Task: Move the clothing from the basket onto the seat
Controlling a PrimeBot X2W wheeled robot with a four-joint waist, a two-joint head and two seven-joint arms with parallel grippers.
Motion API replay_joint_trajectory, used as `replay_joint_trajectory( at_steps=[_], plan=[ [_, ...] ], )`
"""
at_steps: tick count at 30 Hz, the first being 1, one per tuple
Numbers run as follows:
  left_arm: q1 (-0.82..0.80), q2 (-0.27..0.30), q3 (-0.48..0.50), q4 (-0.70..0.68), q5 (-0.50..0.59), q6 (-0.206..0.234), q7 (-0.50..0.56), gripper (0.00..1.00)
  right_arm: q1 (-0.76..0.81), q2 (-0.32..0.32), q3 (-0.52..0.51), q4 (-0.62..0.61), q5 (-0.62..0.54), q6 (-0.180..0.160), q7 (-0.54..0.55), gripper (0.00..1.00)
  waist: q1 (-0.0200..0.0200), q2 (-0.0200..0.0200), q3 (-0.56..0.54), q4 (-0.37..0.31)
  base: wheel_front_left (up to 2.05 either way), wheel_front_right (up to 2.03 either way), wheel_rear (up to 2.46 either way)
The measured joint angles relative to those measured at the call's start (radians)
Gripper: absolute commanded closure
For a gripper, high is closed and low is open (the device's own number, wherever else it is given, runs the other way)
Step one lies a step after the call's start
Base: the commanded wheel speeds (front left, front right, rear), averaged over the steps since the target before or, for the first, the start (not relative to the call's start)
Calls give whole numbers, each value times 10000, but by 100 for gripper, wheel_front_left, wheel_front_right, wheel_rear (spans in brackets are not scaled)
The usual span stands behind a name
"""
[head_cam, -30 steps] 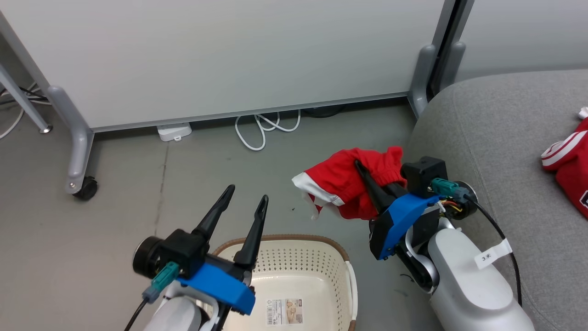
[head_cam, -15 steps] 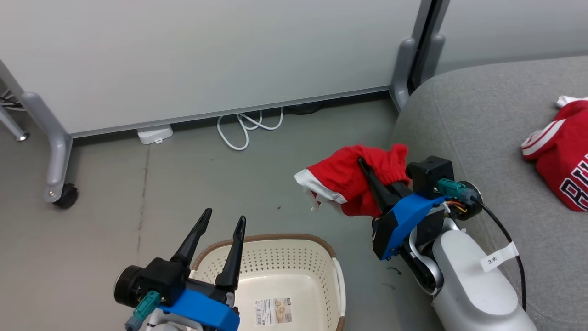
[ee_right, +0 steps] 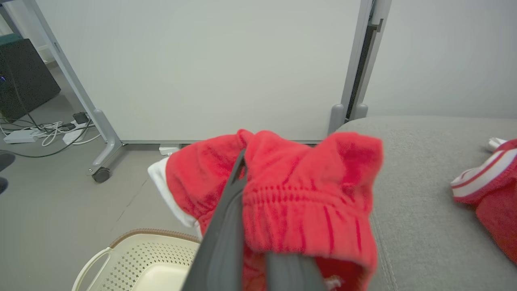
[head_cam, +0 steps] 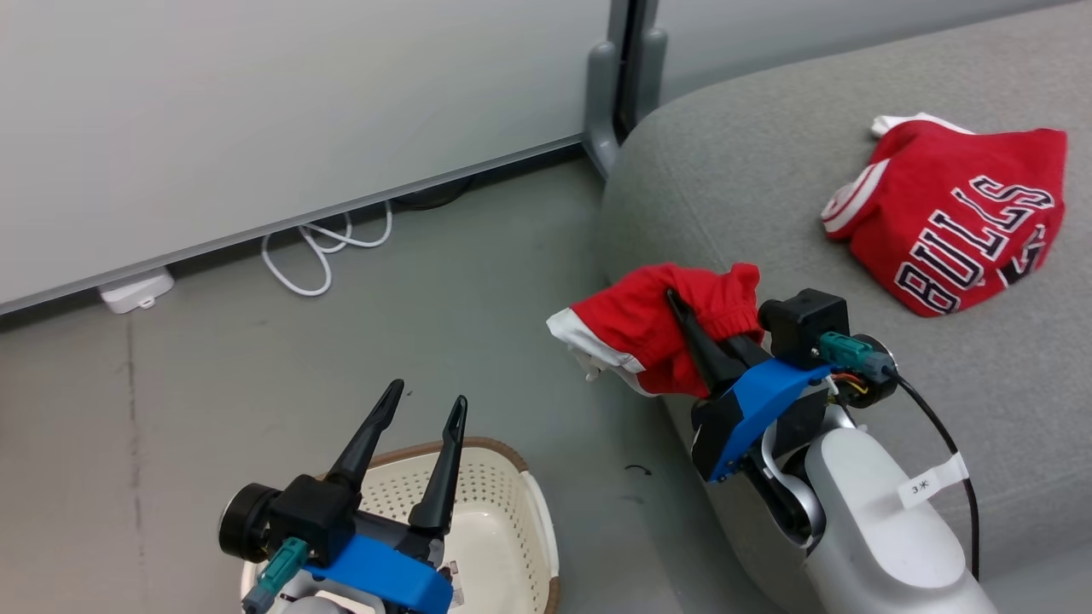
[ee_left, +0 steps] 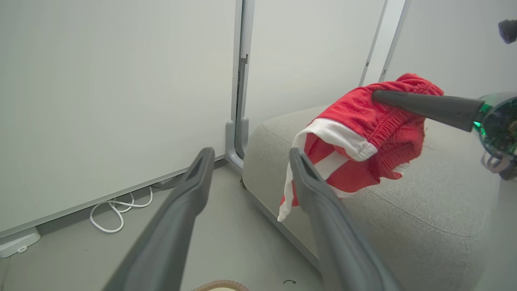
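Two red pieces from the head: my right gripper [head_cam: 674, 300] is clamped on the white-trimmed garment [head_cam: 640, 337], held up at the seat [head_cam: 751, 196] edge; the lettered garment [head_cam: 955, 222] lies on that seat. My left gripper [head_cam: 428, 394] hovers, spread apart, above the basket [head_cam: 499, 503]. Left wrist: that held garment dangles beside the seat's corner. Right wrist: I'm pinching its elastic band, basket below.

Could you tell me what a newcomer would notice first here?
A red garment hangs in mid-air, pinched by the right gripper at the edge of the grey seat. A second garment, lettered BULLS, lies on that seat; the left gripper is open above the cream basket.
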Motion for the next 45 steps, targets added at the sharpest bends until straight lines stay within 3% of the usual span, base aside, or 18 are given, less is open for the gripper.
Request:
replay_joint_trajectory(
  at_steps=[12,19,34,40,45],
  plan=[
    [-197,382,-307,-54,-25,-2,0,0,107,-2,121,31,431,0,-318,100,0,0,287,-1806,0,0,0],
    [-314,493,-368,-88,-15,-2,0,0,135,-4,113,113,514,0,-489,100,0,0,494,-2367,0,0,0],
    [-517,550,-468,-201,13,-2,0,0,-535,2,-401,270,245,0,-500,100,0,1,906,-2198,0,0,0],
    [-929,713,-431,-558,276,-2,0,0,-2118,-61,-1561,25,165,0,-184,100,0,0,1609,-1974,0,0,0],
    [-1417,1041,-510,-966,424,-2,-6,0,-4215,-1124,-3158,-130,301,0,198,100,1,0,2642,-1718,0,0,0]
  ],
)
